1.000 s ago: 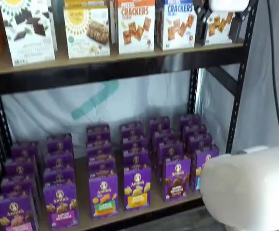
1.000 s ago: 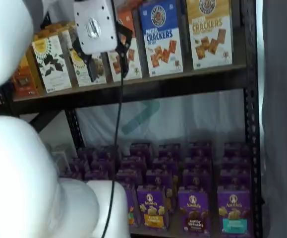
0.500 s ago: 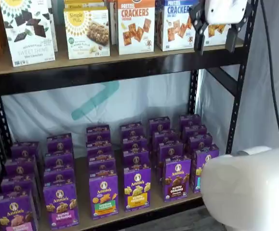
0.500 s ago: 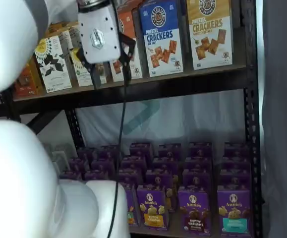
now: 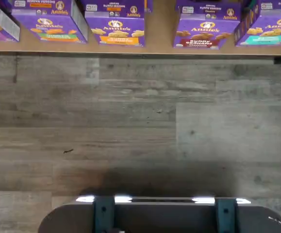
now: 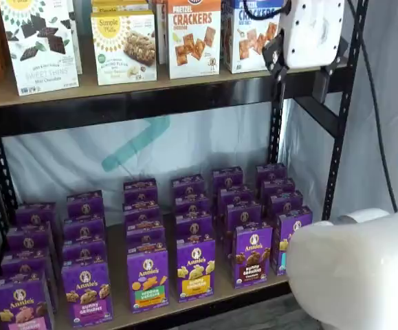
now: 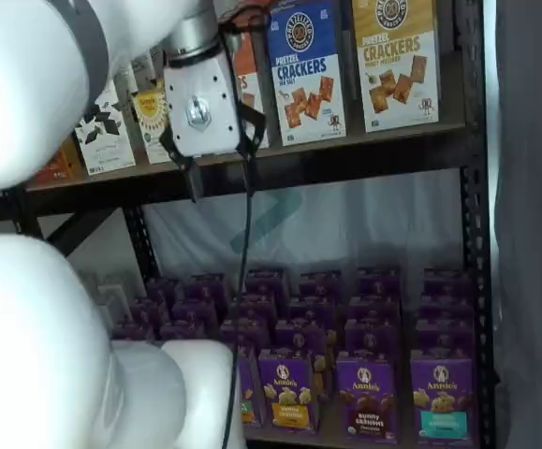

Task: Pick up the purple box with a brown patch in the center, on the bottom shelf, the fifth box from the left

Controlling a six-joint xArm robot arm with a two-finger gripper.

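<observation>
Purple box (image 6: 252,255) upright at front edge of bottom shelf (image 6: 205,297), yellow-banded carton (image 6: 196,268) a gap away at nine o'clock; gripper (image 7: 219,168) at twelve, fingers spread, empty; glossy cardboard, tan wood.

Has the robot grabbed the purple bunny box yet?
Not yet. Nothing looks done: the purple box stands in its front-row spot on the bottom shelf. In hand: the gripper hangs open and empty up by the upper shelf, far above it. Left to do: come down to the box, close on it and lift it out.
</observation>
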